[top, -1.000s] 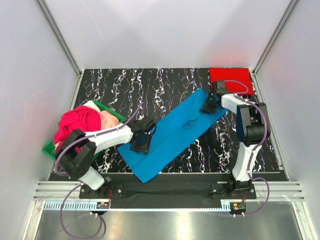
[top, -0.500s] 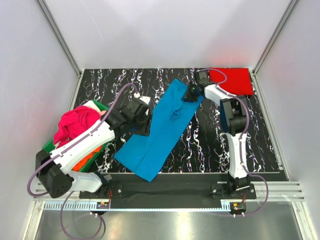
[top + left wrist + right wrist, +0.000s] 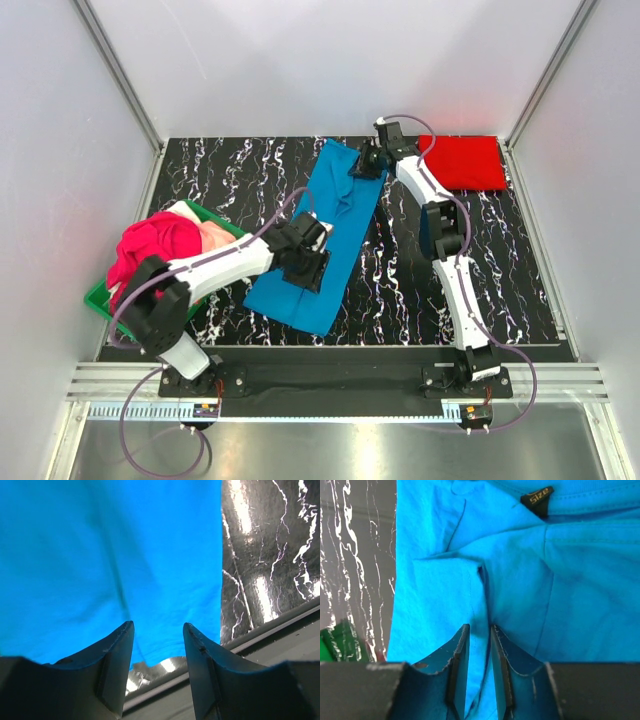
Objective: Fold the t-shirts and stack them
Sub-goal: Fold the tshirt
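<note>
The bright blue t-shirt (image 3: 335, 225) lies stretched in a long strip from the near centre-left to the far middle of the table. My right gripper (image 3: 362, 165) is at its far end, shut on a fold of the blue cloth (image 3: 570, 580) just below the collar label (image 3: 537, 497); the gripper (image 3: 479, 627) pinches the fold between narrow jaws. My left gripper (image 3: 310, 262) hovers over the shirt's near end, open and empty; in the left wrist view the gripper (image 3: 158, 625) frames the blue hem (image 3: 100, 555). A red t-shirt (image 3: 465, 162) lies folded at the far right corner.
A green basket (image 3: 100, 298) at the left edge holds a heap of magenta-pink cloth (image 3: 150, 245) and pale orange cloth (image 3: 215, 240). The black marbled table (image 3: 500, 280) ends in a metal rail at the near edge (image 3: 280, 630).
My right gripper has pulled the shirt's far end farther back and left, swinging the shirt more lengthwise. My left gripper has moved right, over the near end.
</note>
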Robot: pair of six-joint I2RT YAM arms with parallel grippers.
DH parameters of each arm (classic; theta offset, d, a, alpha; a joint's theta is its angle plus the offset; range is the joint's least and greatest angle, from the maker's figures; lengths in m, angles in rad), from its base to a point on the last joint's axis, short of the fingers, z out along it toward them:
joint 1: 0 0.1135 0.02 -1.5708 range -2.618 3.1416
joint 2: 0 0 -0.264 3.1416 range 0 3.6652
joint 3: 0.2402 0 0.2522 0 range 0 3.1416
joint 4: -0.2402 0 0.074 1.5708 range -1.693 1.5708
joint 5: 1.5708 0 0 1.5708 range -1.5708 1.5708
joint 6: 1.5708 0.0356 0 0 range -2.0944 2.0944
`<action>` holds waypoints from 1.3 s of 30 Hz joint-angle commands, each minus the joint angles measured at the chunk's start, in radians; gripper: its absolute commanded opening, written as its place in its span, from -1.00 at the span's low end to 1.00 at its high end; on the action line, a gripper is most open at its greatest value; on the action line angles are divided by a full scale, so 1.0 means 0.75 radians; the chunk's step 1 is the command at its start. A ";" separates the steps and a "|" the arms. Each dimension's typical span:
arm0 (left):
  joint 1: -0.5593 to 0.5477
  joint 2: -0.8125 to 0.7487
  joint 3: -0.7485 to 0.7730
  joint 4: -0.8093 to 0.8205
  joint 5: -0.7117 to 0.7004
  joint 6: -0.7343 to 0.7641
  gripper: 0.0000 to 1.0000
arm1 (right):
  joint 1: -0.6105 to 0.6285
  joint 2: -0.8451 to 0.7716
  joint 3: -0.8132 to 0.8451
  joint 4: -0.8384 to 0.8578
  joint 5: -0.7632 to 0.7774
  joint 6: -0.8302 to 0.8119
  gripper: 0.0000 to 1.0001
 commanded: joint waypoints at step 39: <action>-0.240 0.255 0.262 0.224 0.193 -0.219 0.01 | -0.139 -1.830 -1.893 -0.289 0.062 0.106 -0.31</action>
